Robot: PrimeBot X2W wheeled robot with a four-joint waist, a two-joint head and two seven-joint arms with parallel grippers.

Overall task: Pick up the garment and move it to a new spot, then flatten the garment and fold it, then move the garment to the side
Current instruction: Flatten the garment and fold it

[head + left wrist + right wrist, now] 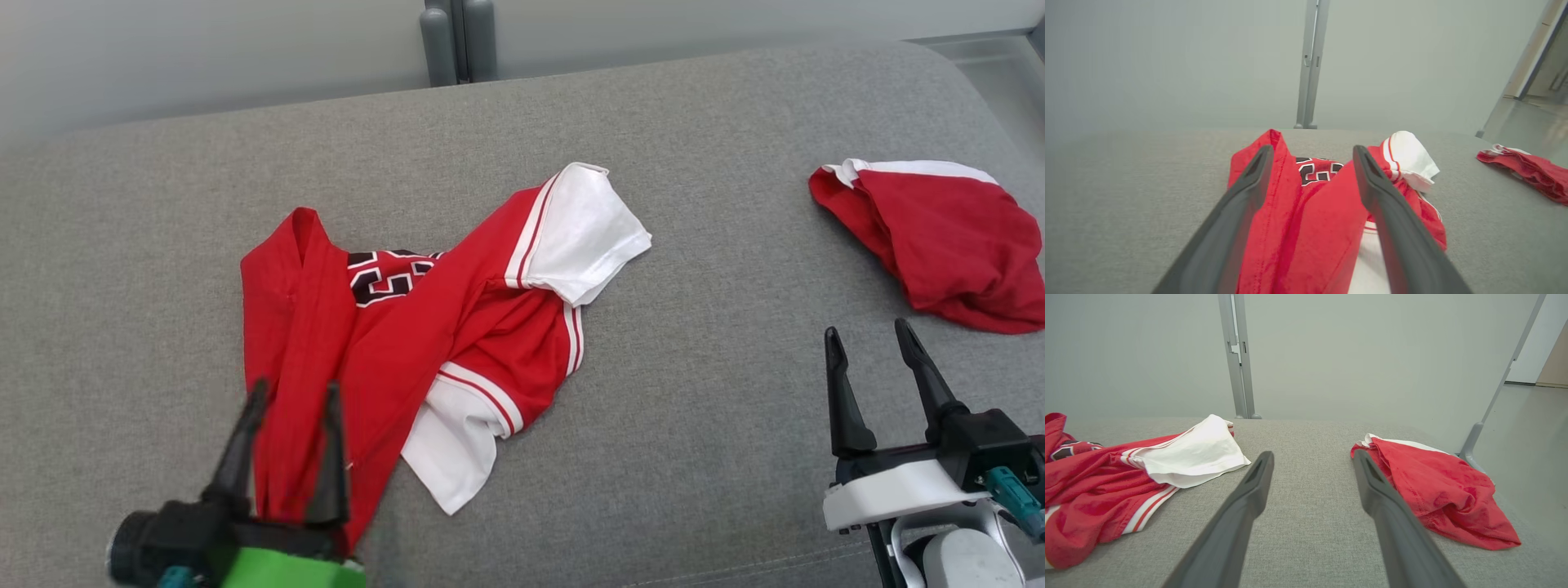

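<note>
The garment [424,327] is a red jersey with white sleeves and black-and-white lettering, lying crumpled in the middle of the grey padded surface [694,425]. My left gripper [294,396] stands open over its near left fold. In the left wrist view the red cloth of the garment [1314,212] lies between and below the spread fingers of the left gripper [1310,151], which do not pinch it. My right gripper [865,331] is open above bare grey fabric at the lower right. In the right wrist view the right gripper [1312,455] has the garment [1106,490] off to its left.
A second red cloth with a white band [947,237] lies bunched at the right of the surface, just beyond my right gripper, and is seen as a red cloth [1437,490] in the right wrist view. A grey post [457,41] stands behind the far edge.
</note>
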